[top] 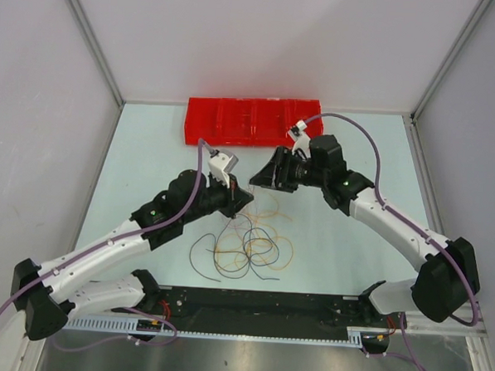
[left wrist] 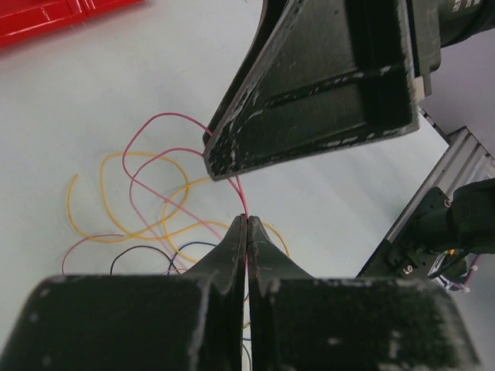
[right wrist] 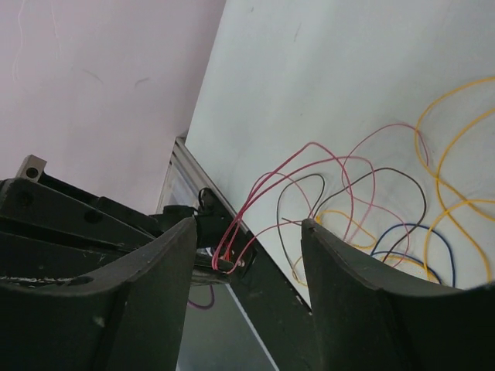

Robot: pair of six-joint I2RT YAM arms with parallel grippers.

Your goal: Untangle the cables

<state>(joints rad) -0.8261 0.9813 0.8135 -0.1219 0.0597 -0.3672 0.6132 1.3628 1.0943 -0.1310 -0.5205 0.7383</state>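
The cables lie in a loose tangle of red, yellow, orange and dark loops on the table in front of the arms. My left gripper is lifted above them and shut on a red cable, which rises from between its fingertips. My right gripper faces it closely from the right, open. In the right wrist view the red cable runs through the gap between the right fingers. In the left wrist view the right gripper's fingers sit just above the pinched strand.
A red tray lies at the back of the table, just behind both grippers. Grey walls close in the left, right and back. A black rail runs along the near edge between the arm bases.
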